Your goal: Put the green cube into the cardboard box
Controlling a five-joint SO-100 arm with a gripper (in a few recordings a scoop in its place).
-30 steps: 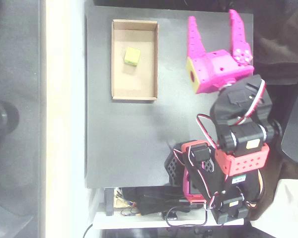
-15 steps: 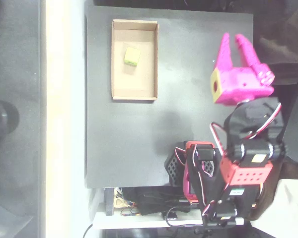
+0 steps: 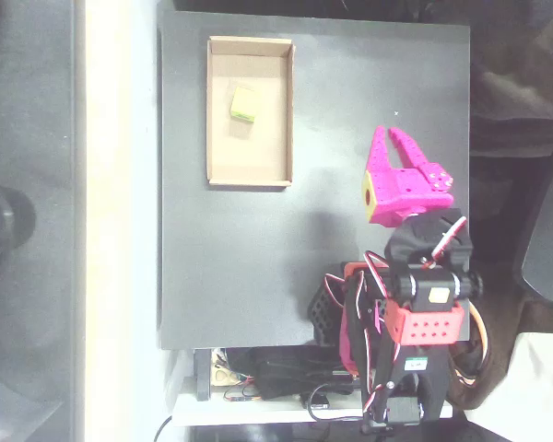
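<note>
green cube (image 3: 244, 103) inside cardboard box (image 3: 249, 173), hand (image 3: 390, 136) empty

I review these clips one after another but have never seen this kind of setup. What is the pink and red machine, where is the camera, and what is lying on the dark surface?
The camera hangs above and looks straight down. The machine at lower right is a small robot arm with red and black joints. Its bright pink two-fingered tool is the part that grasps; the fingers are close together with a narrow gap at the tips and nothing between them. It rests over the black table, well away from the box. At upper left lies a shallow tan cardboard box with no lid. The small green cube sits inside it, in the upper half of the picture's box, so the placing looks done.
</note>
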